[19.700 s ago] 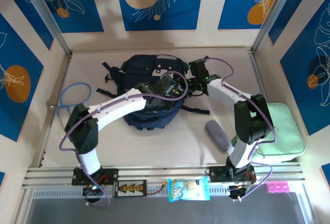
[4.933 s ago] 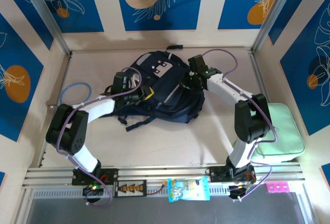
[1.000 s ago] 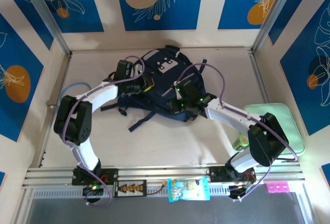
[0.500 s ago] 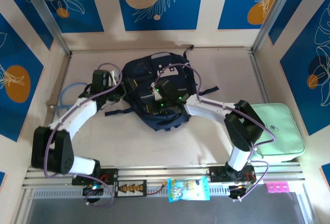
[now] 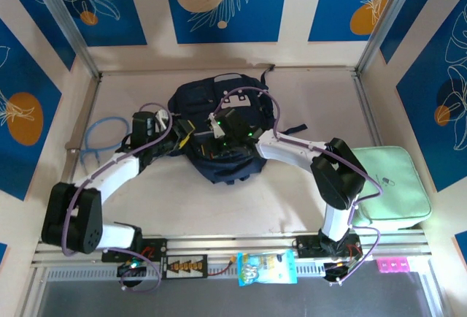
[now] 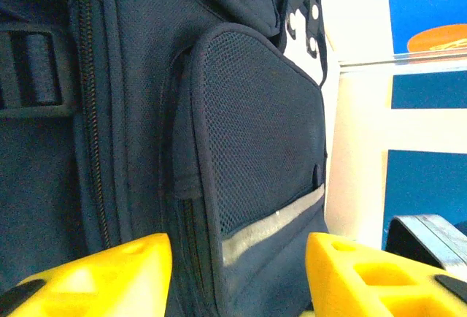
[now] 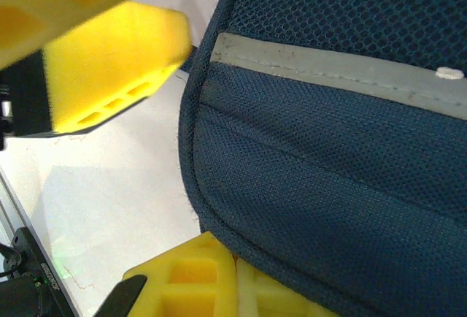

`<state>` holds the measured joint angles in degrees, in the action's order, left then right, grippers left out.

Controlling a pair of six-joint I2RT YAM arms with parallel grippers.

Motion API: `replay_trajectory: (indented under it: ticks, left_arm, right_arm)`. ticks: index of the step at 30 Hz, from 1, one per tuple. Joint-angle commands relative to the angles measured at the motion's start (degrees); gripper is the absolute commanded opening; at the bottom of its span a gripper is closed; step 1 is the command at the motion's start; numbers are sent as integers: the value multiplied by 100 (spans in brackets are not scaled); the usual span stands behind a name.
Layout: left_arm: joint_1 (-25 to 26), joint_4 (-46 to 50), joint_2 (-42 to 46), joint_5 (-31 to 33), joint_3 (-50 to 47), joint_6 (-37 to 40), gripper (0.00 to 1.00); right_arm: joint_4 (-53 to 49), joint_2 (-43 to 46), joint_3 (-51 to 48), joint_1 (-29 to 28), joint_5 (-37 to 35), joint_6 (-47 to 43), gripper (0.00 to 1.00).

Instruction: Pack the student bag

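Top external puts a blue cable loop [image 5: 102,136] far left on the table [image 5: 255,200]. Next comes my left gripper [image 5: 174,131], against the left flank of the student bag [image 5: 201,98], which lies mid-table toward the back wall. My right gripper [image 5: 221,133] is on the bag's near face, and a mint-green case [image 5: 398,185] sits well apart at the right edge. Left wrist adds what the overhead cannot: my left fingers [image 6: 95,277] stand partly apart and hold nothing, with the mesh pocket [image 6: 255,134] and its grey stripe [image 6: 270,222] framed just beyond the gap. Right wrist shows my right fingers [image 7: 190,288] closed together at the bag's bottom seam, though I cannot tell whether cloth is actually nipped. It also shows another yellow finger [image 7: 109,61], likely my left one, close by. As I judge the risks, closing the left here could catch only loose mesh and slip. The two grippers are so near that they could knock together. If the right has no real hold, the bag may sag or slide when I pull.
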<state>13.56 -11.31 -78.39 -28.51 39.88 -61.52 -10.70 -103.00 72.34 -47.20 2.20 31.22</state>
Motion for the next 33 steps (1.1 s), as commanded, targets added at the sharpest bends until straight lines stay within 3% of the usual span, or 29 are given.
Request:
replay_trajectory:
  ticks: [1, 9, 13, 15, 23, 27, 33]
  left_arm:
    - [85, -522, -319, -227, 97, -374, 48]
    - [180, -806, -720, -331, 90, -492, 37]
    - [177, -897, -834, -355, 99, -517, 24]
    - [182, -900, -880, -360, 121, -499, 15]
    - [120, -713, -976, -354, 263, -244, 1]
    - [92, -470, -994, -291, 377, -87, 0]
    - [90, -338, -955, -234, 454, 1, 2]
  right_arm:
    - [152, -5, 158, -83, 271, 16, 0]
    - [50, -53, 226, -85, 253, -20, 0]
    - [-91, -57, 247, -85, 166, -40, 0]
    - [-268, -28, 248, -88, 35, -72, 0]
    - [-1304, 682, -352, 236, -1115, -453, 0]
    - [-1542, 1164, -798, 595, -1621, -547, 0]
    - [-1601, 1504, -1031, 1084, -1613, -366, 0]
